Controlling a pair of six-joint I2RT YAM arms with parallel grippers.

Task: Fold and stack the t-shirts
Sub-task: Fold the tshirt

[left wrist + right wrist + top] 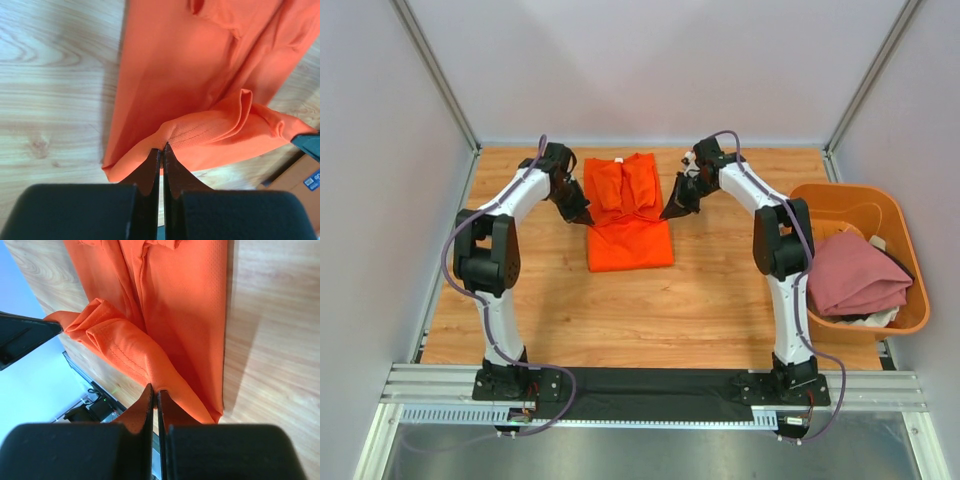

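The bright orange t-shirt (pixel 630 240) lies lengthwise at the back middle of the table, with its sleeves folded in and its collar at the far end. My left gripper (pixel 583 214) is shut on its left side edge, and the pinched cloth shows in the left wrist view (pixel 161 146). My right gripper (pixel 671 211) is shut on its right side edge, which shows in the right wrist view (pixel 154 388). Both hold a raised ridge of orange cloth (pixel 210 130) (pixel 120 347) across the shirt's middle. The dusty pink t-shirt (pixel 855 273) lies bunched in the tub.
A rigid orange plastic tub (pixel 840 190) stands at the right edge of the table and also holds some white and dark items. Grey walls enclose the back and sides. A black strip and a metal rail run along the near edge by the arm bases.
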